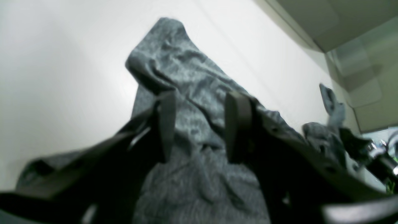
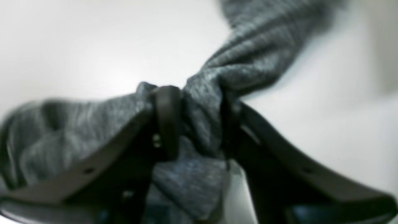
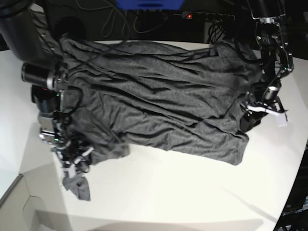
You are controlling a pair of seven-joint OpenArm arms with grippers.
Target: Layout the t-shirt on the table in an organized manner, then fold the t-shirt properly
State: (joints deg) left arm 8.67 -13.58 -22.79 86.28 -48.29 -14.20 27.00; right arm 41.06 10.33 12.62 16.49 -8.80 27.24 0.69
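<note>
The t-shirt (image 3: pixel 159 101) is a big dark grey shirt with lots of wrinkles. It lies spread wide across the far part of the white table (image 3: pixel 183 192), which is bare along its near side.

On the near left of the base view, a small bit of the shirt hangs down under the right gripper (image 3: pixel 72 161). The right wrist view shows this gripper (image 2: pixel 196 121) from close up. Its two black fingers (image 2: pixel 168 121) pinch a thick bunch of grey cloth between them, so it is holding the shirt.

Farther off, at the right edge of the shirt in the base view, is the left gripper (image 3: pixel 250 118). In the left wrist view its fingers (image 1: pixel 168 124) are apart and empty, well above the shirt (image 1: pixel 192 130).

Behind the table it is dark, with cables.
</note>
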